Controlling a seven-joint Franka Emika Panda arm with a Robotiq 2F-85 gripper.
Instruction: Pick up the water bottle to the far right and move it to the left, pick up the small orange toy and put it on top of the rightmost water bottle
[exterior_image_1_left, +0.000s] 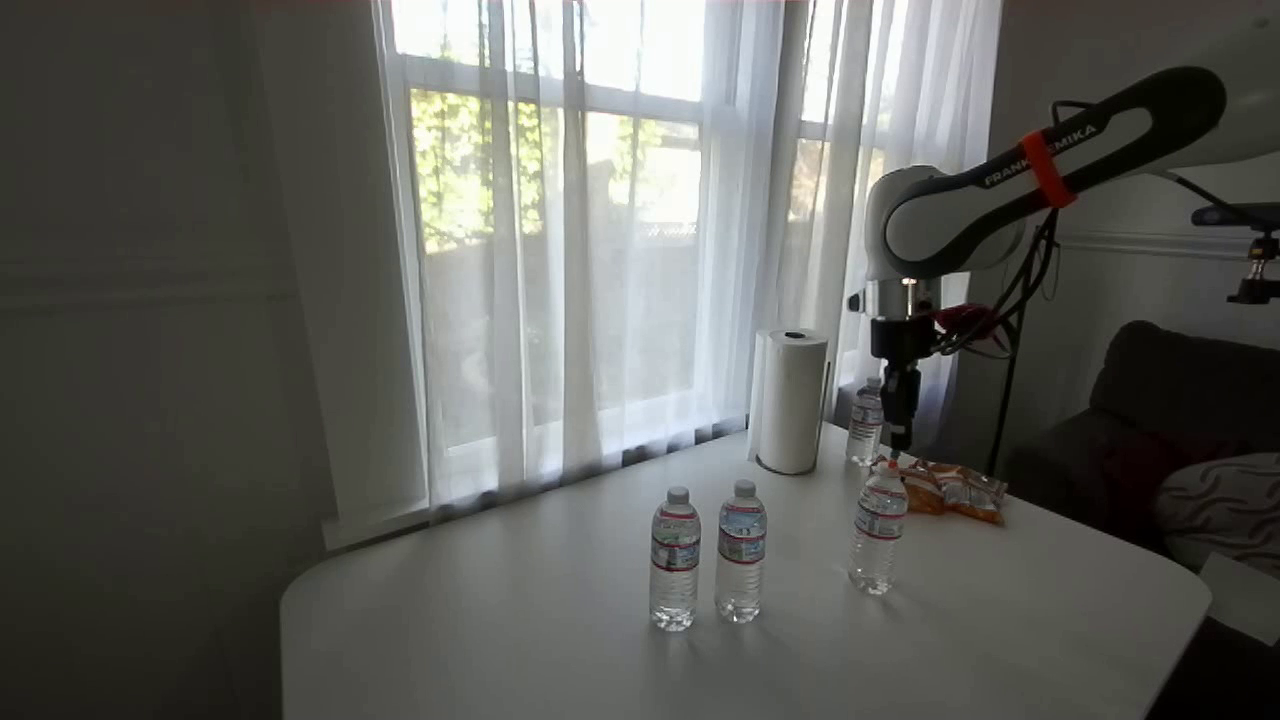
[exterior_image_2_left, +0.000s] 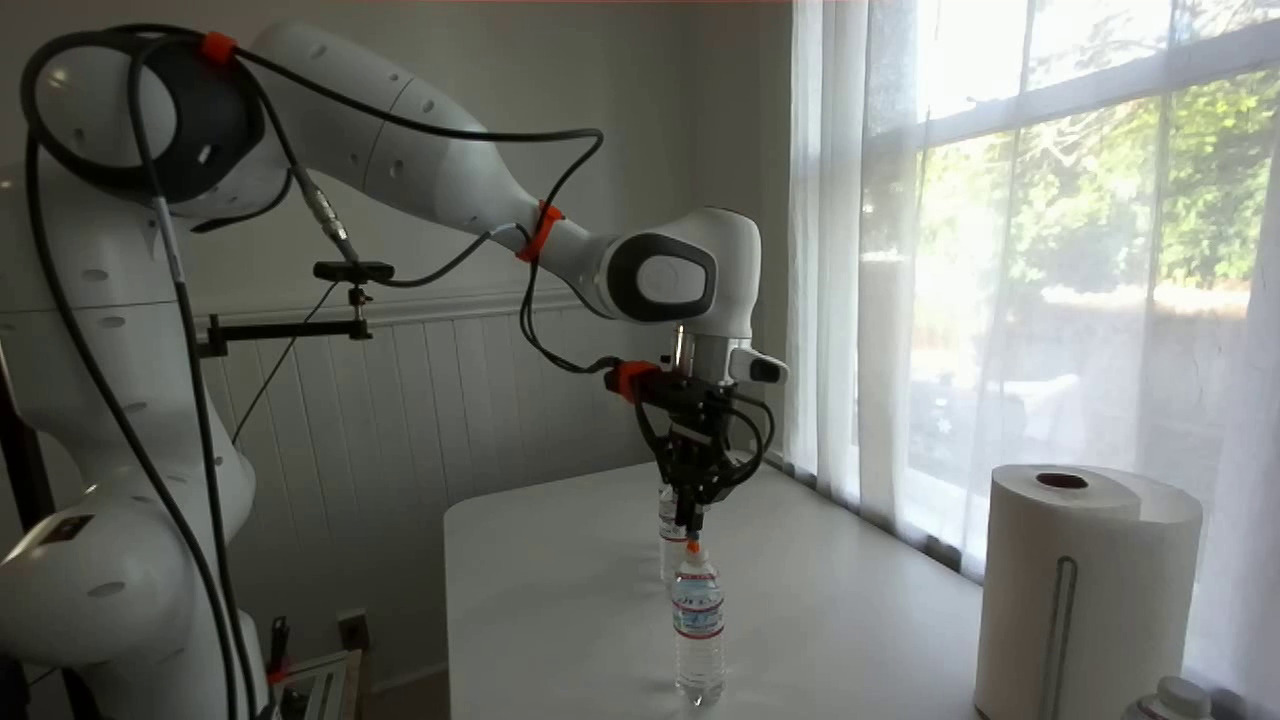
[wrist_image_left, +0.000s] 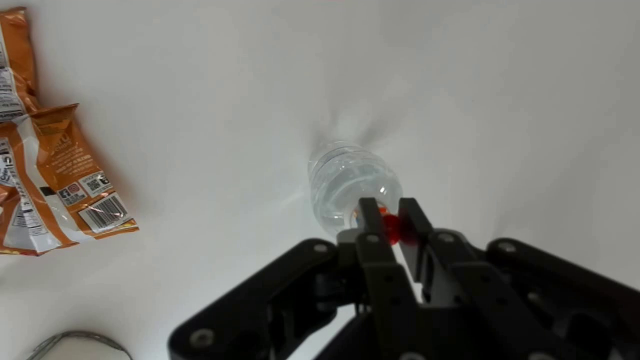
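A clear water bottle with a pale label band (exterior_image_1_left: 880, 535) stands upright under my gripper (exterior_image_1_left: 898, 445); it also shows in an exterior view (exterior_image_2_left: 698, 620) and from above in the wrist view (wrist_image_left: 342, 175). The small orange toy (exterior_image_2_left: 692, 547) is at the bottle's cap, directly below the fingertips. In the wrist view its red round part (wrist_image_left: 392, 227) sits between the narrowly spaced fingers of my gripper (wrist_image_left: 388, 204), which look shut on it. Two alike bottles (exterior_image_1_left: 675, 560) (exterior_image_1_left: 741, 555) stand further left. I cannot tell which bottle was originally far right.
A white paper-towel roll (exterior_image_1_left: 792, 405) stands near the window, with another bottle (exterior_image_1_left: 864, 425) beside it. Orange snack bags (exterior_image_1_left: 950, 490) lie behind the bottle under the gripper; they are at the left in the wrist view (wrist_image_left: 60, 175). Curtains hang along the table's window side.
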